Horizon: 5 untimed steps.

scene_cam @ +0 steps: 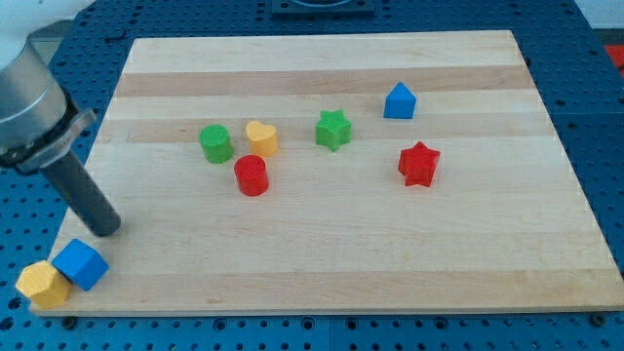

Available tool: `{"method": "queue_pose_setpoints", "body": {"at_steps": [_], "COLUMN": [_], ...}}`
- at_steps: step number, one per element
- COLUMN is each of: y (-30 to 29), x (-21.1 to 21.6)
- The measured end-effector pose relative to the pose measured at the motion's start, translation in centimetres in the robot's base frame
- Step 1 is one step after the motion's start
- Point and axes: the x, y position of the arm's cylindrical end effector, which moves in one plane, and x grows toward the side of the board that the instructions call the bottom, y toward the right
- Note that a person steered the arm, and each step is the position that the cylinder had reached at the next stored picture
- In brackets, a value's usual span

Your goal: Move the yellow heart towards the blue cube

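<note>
Your yellow heart (261,137) sat on the wooden board (322,253), just right of the green cylinder (215,143) and just above the red cylinder (252,175); the green star (333,129) lay further right. Your blue cube (80,263) was well apart at the view's bottom left, touching a yellow block (43,285); my tip (103,229) stood just beyond that cube; there are no jaws here, only the rod.
</note>
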Motion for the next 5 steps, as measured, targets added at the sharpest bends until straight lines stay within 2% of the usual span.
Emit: {"method": "queue_pose_setpoints", "body": {"at_steps": [1,2,3,5], "y": [-0.3,-0.3,1.9,11.5], "x": [-4.2,-10.2,-15.2,-24.3]}}
